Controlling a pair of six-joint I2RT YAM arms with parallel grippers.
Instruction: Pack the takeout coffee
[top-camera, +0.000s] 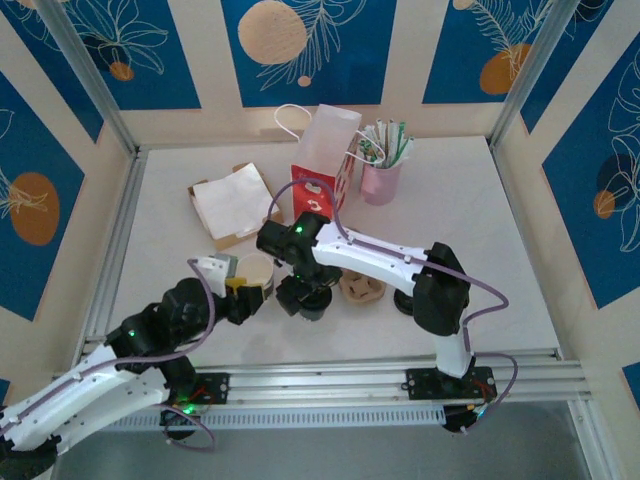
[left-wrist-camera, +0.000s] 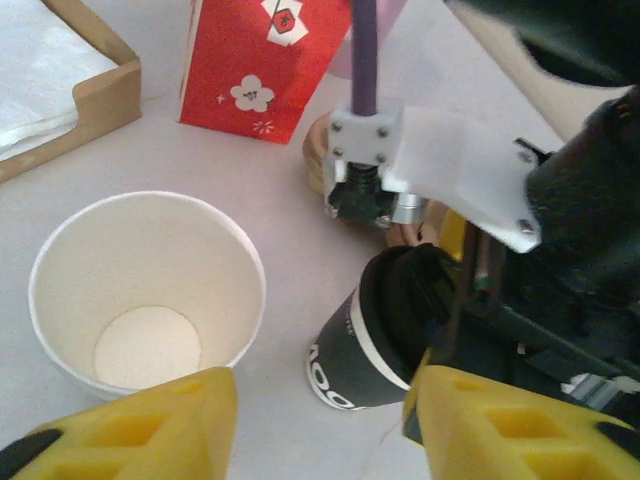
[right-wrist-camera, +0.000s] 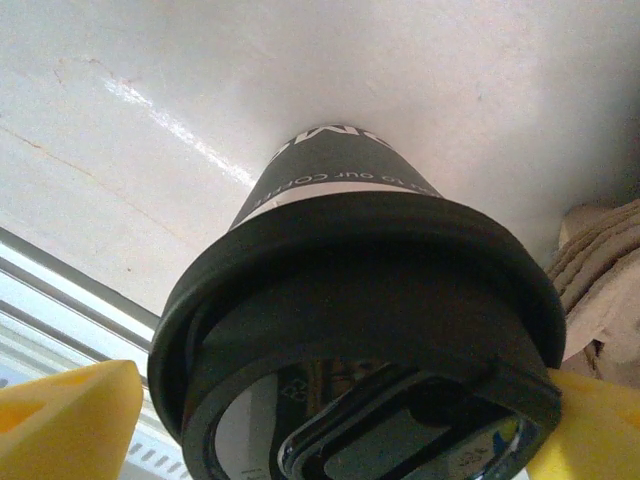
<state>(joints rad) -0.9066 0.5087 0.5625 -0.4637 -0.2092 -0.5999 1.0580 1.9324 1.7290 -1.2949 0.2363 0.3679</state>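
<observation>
White tabletop (top-camera: 480, 220) inside a booth of blue leaf-patterned panels (top-camera: 330, 40); both arms reach in from the near edge.

Left hand (left-wrist-camera: 318, 400): yellow fingers apart, bare tabletop between them, nothing held. Just beyond one fingertip, off the line of the gap, stands the takeout coffee (left-wrist-camera: 148, 290), an off-white paper cup. It is upright with its long axis vertical and its mouth open and unlidded. In the top view the cup stands between the two hands, close against the left one.

Right hand (right-wrist-camera: 330, 415): fingers spread either side of a dark lidded cup (left-wrist-camera: 365, 345). One finger stands clear of the lid, so this reads as a straddle and not a clamp.

Further out lie a brown cup carrier (top-camera: 362, 288) just beside the dark cup and a red paper bag (top-camera: 322, 190) towards the rear.

Governing relation: the left hand is the nearer to the paper cup. A sideways shift would probably be needed to bring the cup wall into the gap before closing.
</observation>
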